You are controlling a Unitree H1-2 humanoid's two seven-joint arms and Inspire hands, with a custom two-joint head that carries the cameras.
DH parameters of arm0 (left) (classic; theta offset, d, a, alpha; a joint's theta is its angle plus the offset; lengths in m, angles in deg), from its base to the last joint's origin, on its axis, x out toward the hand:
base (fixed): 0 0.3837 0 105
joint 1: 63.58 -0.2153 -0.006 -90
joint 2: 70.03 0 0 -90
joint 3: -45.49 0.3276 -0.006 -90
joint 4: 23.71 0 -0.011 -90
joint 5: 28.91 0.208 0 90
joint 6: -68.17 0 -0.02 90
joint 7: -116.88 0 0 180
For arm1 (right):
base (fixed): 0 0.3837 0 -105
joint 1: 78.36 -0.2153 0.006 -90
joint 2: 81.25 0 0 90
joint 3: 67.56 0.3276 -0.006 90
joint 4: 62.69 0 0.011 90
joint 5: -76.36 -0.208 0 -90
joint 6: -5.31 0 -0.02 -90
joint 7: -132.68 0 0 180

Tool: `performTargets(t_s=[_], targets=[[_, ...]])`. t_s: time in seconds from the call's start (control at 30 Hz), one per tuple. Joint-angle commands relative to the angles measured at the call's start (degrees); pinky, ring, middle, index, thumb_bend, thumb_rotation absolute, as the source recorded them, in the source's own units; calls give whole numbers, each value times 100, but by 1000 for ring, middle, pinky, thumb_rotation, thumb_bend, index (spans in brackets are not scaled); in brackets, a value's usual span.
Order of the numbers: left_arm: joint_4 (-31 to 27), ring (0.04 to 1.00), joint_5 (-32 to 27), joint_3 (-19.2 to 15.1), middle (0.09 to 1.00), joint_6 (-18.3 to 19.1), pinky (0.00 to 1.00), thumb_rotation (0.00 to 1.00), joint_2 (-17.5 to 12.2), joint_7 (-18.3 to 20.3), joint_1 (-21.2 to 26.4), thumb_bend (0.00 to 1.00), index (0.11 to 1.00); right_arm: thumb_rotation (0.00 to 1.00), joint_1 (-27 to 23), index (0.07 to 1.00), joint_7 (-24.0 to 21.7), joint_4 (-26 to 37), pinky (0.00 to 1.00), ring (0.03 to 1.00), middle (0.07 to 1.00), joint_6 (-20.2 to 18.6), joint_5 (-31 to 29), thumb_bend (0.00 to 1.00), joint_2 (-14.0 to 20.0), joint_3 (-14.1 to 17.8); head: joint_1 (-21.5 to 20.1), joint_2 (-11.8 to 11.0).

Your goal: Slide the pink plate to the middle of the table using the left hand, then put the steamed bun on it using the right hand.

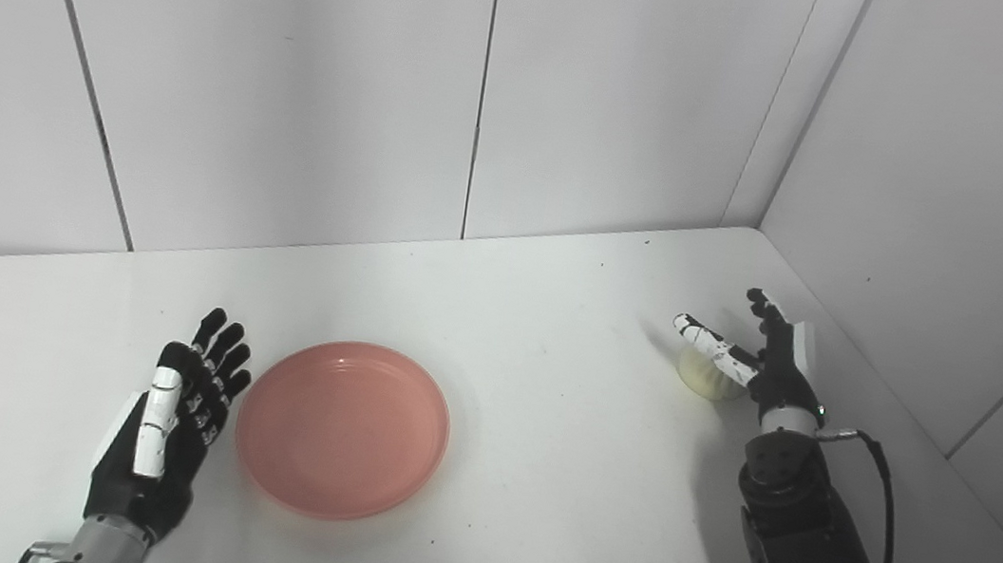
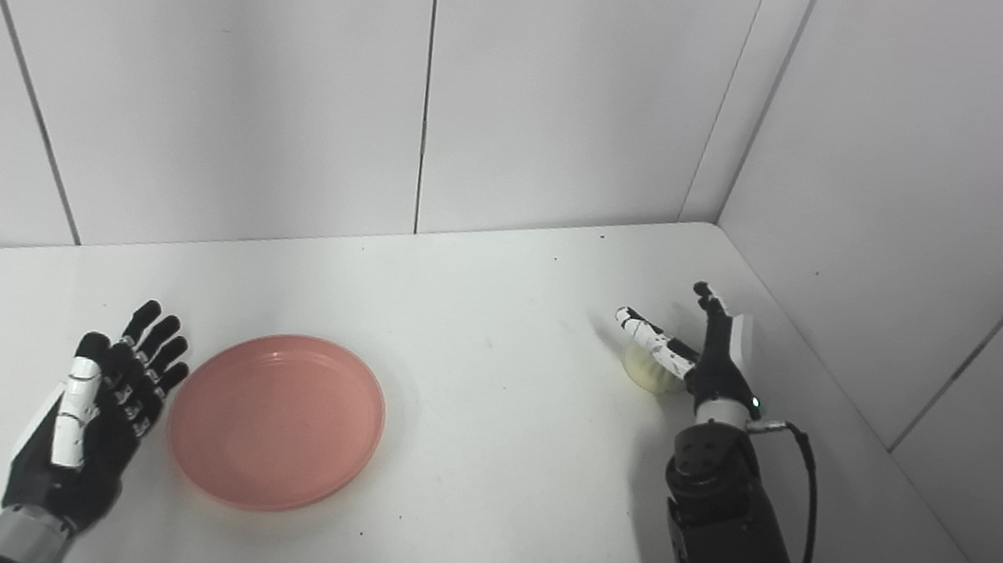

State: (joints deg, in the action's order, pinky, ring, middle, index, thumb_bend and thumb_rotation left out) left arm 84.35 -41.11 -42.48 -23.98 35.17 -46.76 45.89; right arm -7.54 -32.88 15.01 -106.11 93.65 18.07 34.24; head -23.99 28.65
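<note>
1. The table is white and matte, with a few small dark specks, and fills a corner.
2. Plain white wall panels with thin vertical seams stand behind it; another white panel wall closes the right side.
3. The pink plate lies flat on the near left part of the table, nothing on it.
4. The left hand rests just beside the plate's left rim, fingers spread straight and holding nothing; I cannot tell if it touches the rim.
5. The steamed bun sits on the table at the far right, near the side wall, well apart from the plate.
6. The right hand is at the bun, fingers apart, with its thumb lying across the top.
</note>
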Motion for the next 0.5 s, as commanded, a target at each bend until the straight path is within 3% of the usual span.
performTargets(t_s=[0.0, 0.1, 0.37, 0.47], targets=[[141, 1000, -48, -6, 1000, -89, 1000, 1000, -44, 101, -112, 661, 1000, 729, -140, 885, 112, 276, 801, 891, 898, 372, 34, 662, 139, 52, 6, 6], [138, 1000, -52, -9, 1000, -65, 1000, 1000, -43, 94, -107, 665, 1000, 741, -136, 889, 67, 310, 801, 892, 899, 299, 93, 660, 181, 0, 10, 6], [124, 1000, -25, 2, 1000, -84, 1000, 1000, -50, 88, -117, 666, 998, 461, -184, 871, -263, 226, 753, 877, 898, -219, 242, 722, 362, -197, 2, 24], [132, 1000, -41, 2, 1000, -95, 1000, 1000, -48, 104, -111, 666, 1000, 410, -174, 872, -386, 177, 750, 874, 901, -232, 213, 737, 419, -235, 4, 28]])
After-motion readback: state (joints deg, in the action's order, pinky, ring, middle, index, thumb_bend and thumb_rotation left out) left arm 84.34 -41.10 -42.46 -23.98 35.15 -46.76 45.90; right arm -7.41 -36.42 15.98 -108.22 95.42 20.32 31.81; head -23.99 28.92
